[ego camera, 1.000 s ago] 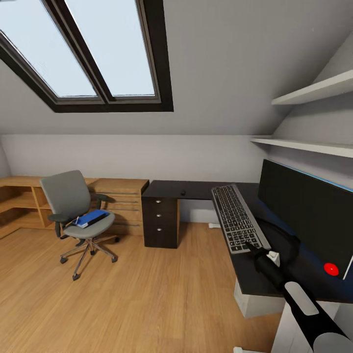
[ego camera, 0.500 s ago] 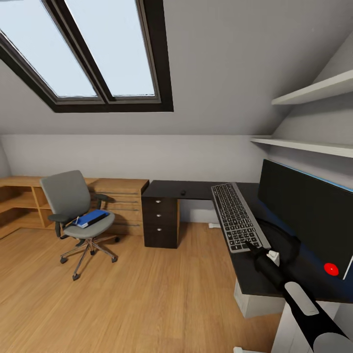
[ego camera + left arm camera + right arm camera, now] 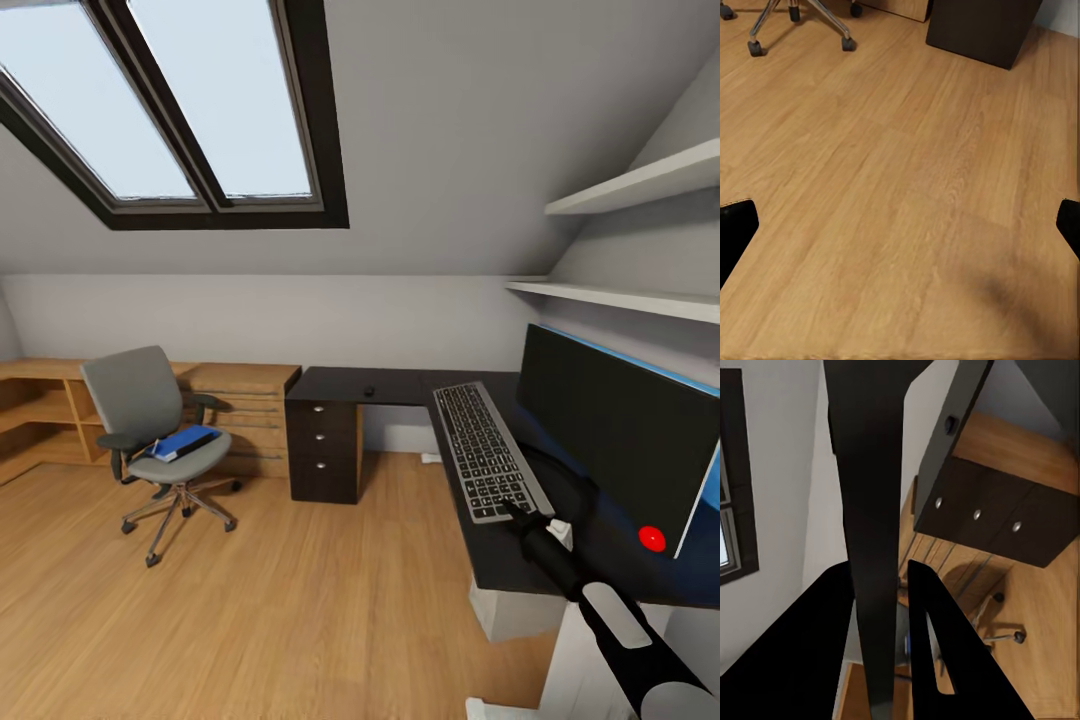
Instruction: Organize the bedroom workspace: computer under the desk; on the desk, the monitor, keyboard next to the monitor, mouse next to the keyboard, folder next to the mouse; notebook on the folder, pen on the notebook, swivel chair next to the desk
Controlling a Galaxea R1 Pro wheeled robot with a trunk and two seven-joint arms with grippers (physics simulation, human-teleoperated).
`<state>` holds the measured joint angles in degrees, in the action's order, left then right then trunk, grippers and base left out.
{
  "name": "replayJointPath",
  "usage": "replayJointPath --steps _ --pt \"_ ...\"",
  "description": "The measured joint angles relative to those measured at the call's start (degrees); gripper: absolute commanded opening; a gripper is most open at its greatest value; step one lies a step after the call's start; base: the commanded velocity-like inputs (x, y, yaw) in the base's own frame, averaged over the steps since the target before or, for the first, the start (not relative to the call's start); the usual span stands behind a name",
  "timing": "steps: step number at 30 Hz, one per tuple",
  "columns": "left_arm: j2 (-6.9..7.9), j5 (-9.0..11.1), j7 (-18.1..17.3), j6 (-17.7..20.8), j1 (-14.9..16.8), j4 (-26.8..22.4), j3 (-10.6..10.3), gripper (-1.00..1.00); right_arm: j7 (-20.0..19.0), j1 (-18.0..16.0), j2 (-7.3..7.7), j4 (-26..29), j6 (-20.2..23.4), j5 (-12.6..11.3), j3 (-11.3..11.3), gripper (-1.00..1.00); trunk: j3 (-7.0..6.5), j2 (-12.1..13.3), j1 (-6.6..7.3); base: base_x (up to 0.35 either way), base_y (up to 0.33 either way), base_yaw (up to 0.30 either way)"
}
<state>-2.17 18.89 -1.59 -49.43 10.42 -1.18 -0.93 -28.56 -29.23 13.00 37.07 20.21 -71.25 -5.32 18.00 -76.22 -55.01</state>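
Head view: right gripper (image 3: 512, 507) clamps keyboard (image 3: 484, 448) edge

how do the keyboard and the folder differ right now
The keyboard is held above the black desk beside the monitor; the folder lies on the chair seat, away from the desk. The keyboard is silver-grey with dark keys, the folder bright blue. The keyboard is long and narrow, the folder a shorter rectangle. The right gripper is at the keyboard's near end; nothing touches the folder. The folder lies flat.

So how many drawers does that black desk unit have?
3, stacked in the drawer unit under the desk's far end: top knob, middle knob, bottom knob.
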Motion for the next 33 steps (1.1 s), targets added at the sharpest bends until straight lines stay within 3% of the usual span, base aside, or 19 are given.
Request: replayJointPath --steps 17,20,25,33 --pt "-0.02 0.0 0.0 0.01 0.0 0.0 0.0 1.0 0.27 0.0 -0.3 -0.23 -0.05 0.05 0.17 -1.0 0.0 0.0 0.02 -0.025 -0.026 0.0" --pt "-0.02 0.0 0.0 0.01 0.0 0.0 0.0 1.0 1.43 0.0 -0.32 -0.25 0.0 0.13 0.11 -1.0 0.0 0.0 0.02 0.0 0.0 0.0" --pt "-0.01 0.0 -0.01 0.01 0.0 0.0 0.0 1.0 7.27 0.01 -0.32 -0.27 0.17 -0.02 -0.21 -1.0 0.0 0.0 0.02 0.0 0.0 0.0" --pt "-0.02 0.0 -0.01 0.01 0.0 0.0 0.0 1.0 8.94 0.0 -0.34 -0.23 0.46 -0.34 -0.98 -1.0 0.0 0.0 0.02 0.0 0.0 0.0"
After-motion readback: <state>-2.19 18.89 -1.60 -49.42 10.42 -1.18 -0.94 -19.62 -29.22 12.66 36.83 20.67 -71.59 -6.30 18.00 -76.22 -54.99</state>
